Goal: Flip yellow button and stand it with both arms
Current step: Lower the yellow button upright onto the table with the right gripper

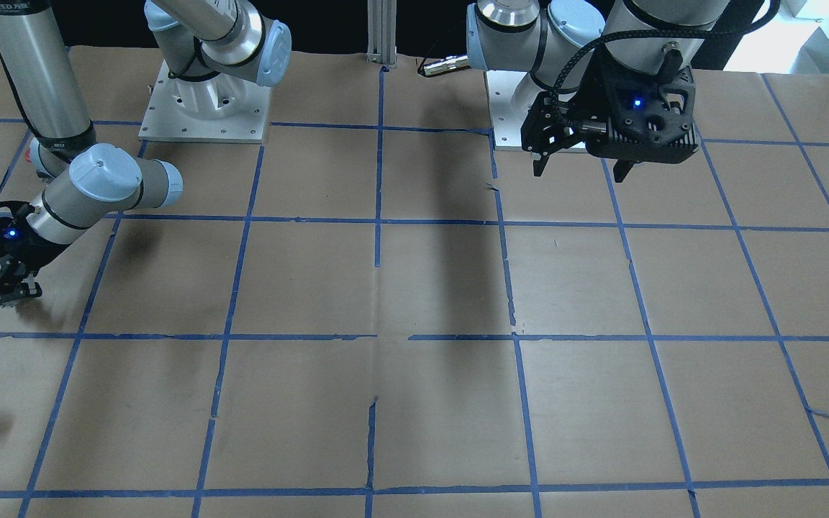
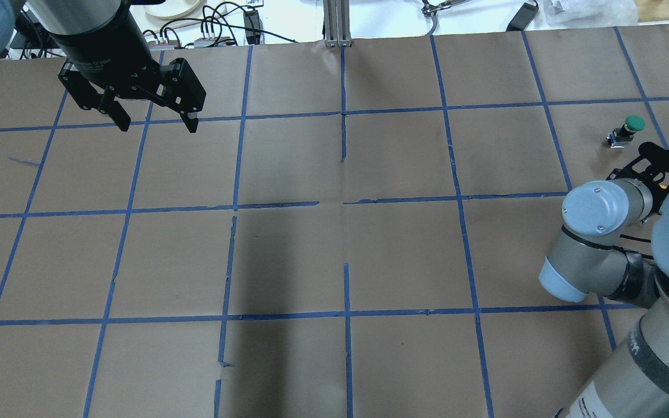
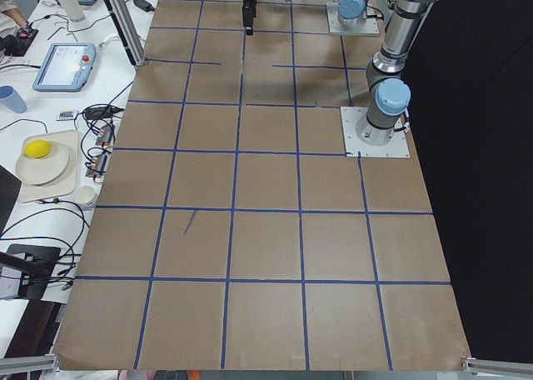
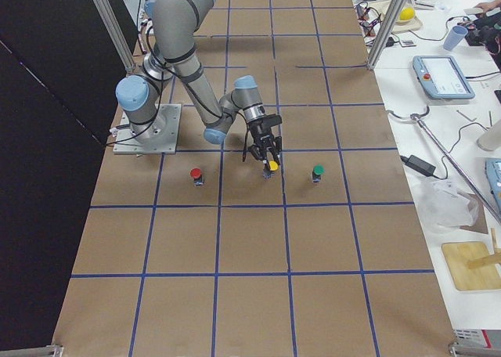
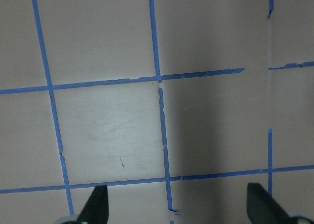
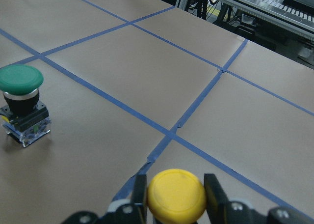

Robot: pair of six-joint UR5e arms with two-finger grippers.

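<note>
**Right arm.** You see its end effector (image 1: 10, 288) pinching the yellow button (image 6: 176, 196). The round cap is held between the two fingers (image 6: 212, 192) and faces the wrist camera. The button lies in the right half of the tabletop (image 2: 404, 255), toward the right edge. You cannot tell whether its contact block touches the surface. A green button (image 2: 630, 125) stands upright near it on the side away from the robot. A red button (image 4: 196, 174) stands on the robot's side, so the three form a spaced row.

**Left arm.** Its end effector (image 2: 157, 125) hangs above the left half of the tabletop. The fingers are spread wide, with bare paper showing between them.
</note>
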